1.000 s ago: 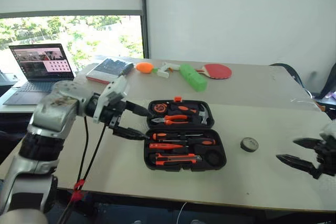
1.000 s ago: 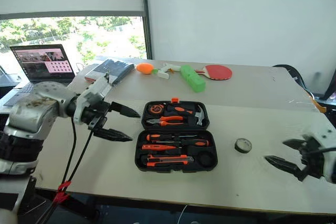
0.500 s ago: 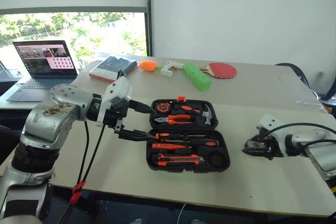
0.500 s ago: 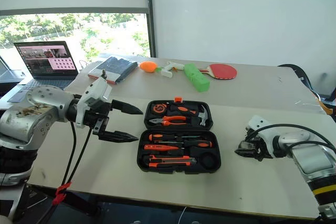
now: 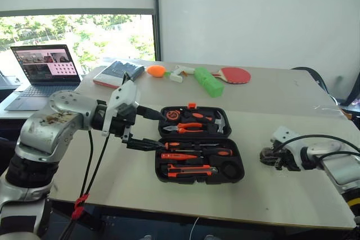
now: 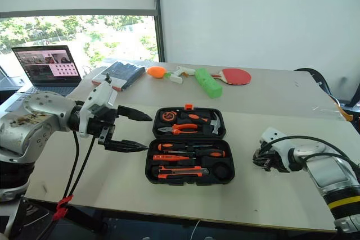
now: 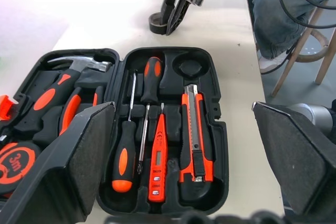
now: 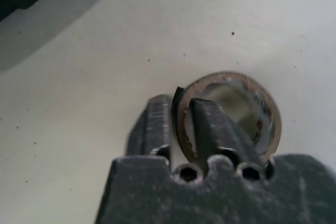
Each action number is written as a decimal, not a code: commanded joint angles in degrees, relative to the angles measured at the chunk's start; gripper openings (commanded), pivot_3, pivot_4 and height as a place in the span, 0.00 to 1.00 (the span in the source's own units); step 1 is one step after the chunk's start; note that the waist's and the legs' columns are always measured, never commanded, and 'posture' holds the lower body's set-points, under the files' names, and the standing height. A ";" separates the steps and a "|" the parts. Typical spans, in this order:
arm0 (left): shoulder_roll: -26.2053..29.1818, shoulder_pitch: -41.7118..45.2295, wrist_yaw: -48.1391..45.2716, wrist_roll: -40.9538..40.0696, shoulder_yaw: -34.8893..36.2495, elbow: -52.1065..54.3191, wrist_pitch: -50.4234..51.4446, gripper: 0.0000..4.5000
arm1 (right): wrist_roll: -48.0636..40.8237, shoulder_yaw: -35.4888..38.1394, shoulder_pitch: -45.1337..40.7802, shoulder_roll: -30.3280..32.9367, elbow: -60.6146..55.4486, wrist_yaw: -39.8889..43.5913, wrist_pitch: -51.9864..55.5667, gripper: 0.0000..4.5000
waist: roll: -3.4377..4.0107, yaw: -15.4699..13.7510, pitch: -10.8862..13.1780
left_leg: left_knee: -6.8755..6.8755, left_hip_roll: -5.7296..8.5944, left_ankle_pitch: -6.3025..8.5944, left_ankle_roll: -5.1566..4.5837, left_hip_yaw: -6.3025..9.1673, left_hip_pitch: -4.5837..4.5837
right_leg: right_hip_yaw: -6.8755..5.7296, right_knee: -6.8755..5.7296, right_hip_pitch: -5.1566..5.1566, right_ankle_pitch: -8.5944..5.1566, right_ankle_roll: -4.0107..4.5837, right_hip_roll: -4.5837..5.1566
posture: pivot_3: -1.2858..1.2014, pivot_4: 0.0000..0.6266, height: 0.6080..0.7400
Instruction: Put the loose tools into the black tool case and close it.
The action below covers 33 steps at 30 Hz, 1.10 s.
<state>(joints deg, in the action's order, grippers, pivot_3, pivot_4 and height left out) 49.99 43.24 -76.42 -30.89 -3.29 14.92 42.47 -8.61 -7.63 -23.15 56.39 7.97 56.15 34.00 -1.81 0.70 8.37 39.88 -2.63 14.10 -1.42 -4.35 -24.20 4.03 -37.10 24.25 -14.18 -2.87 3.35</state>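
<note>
The black tool case (image 5: 242, 167) lies open mid-table. Its near half holds two slim orange-and-black screwdrivers (image 7: 125, 156), a red screwdriver (image 7: 157, 161) and the utility knife (image 7: 193, 140), with one round recess (image 7: 189, 66) bare. To the right of the case, the small round dark disc (image 8: 265, 108) rests on the table. My right gripper (image 5: 264, 155) is shut on its rim, one finger inside the ring and one outside. My left gripper (image 5: 158, 131) hovers open at the case's left edge, holding nothing.
Pliers (image 5: 188, 128), a hammer (image 5: 220, 122) and an orange tape measure (image 5: 172, 115) fill the case's far half. A laptop (image 5: 39, 71), a book (image 5: 115, 73), a green block (image 5: 207, 81) and a red paddle (image 5: 233, 75) lie at the back. A seated person's legs (image 7: 278, 9) are beyond the table.
My right arm swung in from the right edge and down onto the disc, and its jaws went from open to shut on the rim. The left arm stayed put.
</note>
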 commanded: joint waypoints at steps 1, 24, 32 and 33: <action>-0.01 2.09 0.40 -0.57 0.41 -0.03 -0.84 1.00 | 0.10 2.99 0.86 0.85 -0.65 0.08 -1.52 0.01 | 0.00 0.00 0.00 | 0.00 0.00 0.00 0.00 0.00 0.00 | 0.00 0.00 0.00 0.00 0.00 0.00 | 0.52 0.24 0.97; 0.83 1.95 0.03 0.82 -1.68 -1.17 -2.88 1.00 | -7.03 -6.67 0.65 -0.53 -29.44 7.52 4.28 0.01 | 0.14 -0.42 0.20 | 0.05 -0.04 0.00 0.00 0.07 -0.06 | -0.08 -0.01 0.03 0.00 0.06 -0.04 | 0.52 0.24 0.97; 1.06 1.69 0.21 0.88 -1.53 -1.12 -3.23 1.00 | -4.27 -8.56 2.47 0.33 -30.59 7.90 4.39 0.01 | 0.14 -0.37 0.20 | 0.06 -0.05 0.00 0.00 0.07 0.00 | -0.08 -0.03 -0.02 0.00 0.06 -0.05 | 0.52 0.24 0.97; 1.10 1.67 0.22 0.85 -1.52 -1.14 -3.33 1.00 | -3.53 -8.75 2.55 0.55 -30.49 7.75 4.11 0.01 | 0.14 -0.37 0.20 | 0.06 -0.05 0.00 0.00 0.07 -0.01 | -0.08 -0.03 -0.01 0.00 0.06 -0.05 | 0.52 0.24 0.97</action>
<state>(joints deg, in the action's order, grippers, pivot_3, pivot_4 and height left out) 50.16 44.27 -76.09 -30.28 -5.68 12.98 40.02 -13.37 -15.69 -21.18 55.91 -21.17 63.59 38.66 -1.66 0.33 8.57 39.94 -2.68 14.10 -1.41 -4.28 -24.21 3.95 -37.12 24.24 -14.18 -2.80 3.30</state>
